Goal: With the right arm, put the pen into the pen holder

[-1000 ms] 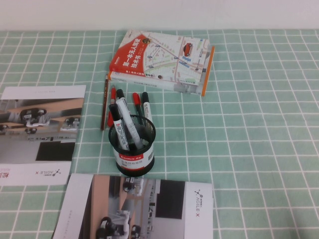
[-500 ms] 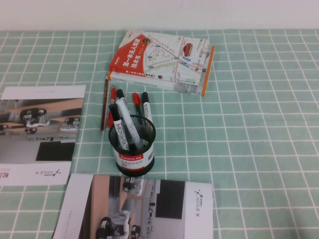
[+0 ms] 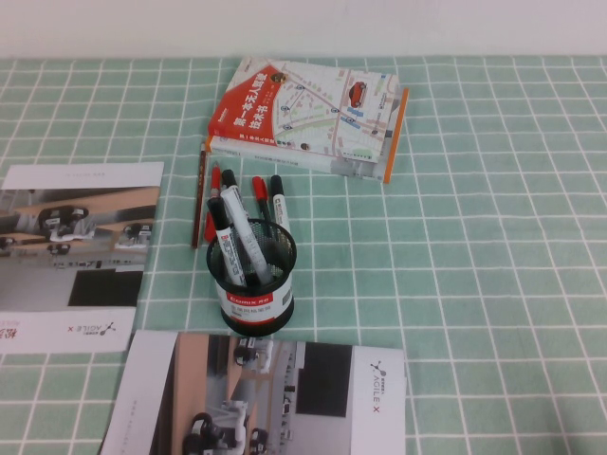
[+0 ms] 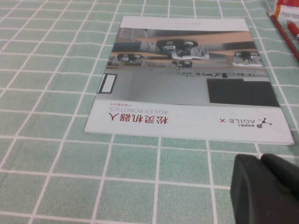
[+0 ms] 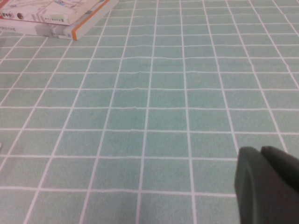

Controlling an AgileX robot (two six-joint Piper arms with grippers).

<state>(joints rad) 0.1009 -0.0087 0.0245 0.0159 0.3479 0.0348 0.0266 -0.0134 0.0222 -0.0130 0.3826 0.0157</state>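
Note:
The pen holder point(image 3: 254, 284), a black mesh cup with a white label band, stands mid-table in the high view and holds several markers point(image 3: 237, 237) with black and red caps. A red pen point(image 3: 212, 201) and a brown pencil point(image 3: 199, 199) lie on the cloth just left of it; both also show in the left wrist view, the pen point(image 4: 293, 29) and the pencil point(image 4: 280, 25). Neither arm shows in the high view. My left gripper point(image 4: 261, 161) is shut and empty over the cloth beside a brochure. My right gripper point(image 5: 260, 151) is shut and empty over bare checked cloth.
A stack of books point(image 3: 303, 114) lies behind the holder and shows in the right wrist view point(image 5: 51, 14). One brochure point(image 3: 81, 256) lies at the left, also in the left wrist view point(image 4: 187, 79). Another brochure point(image 3: 266, 398) lies at the front. Green checked cloth point(image 3: 493, 265) covers the table.

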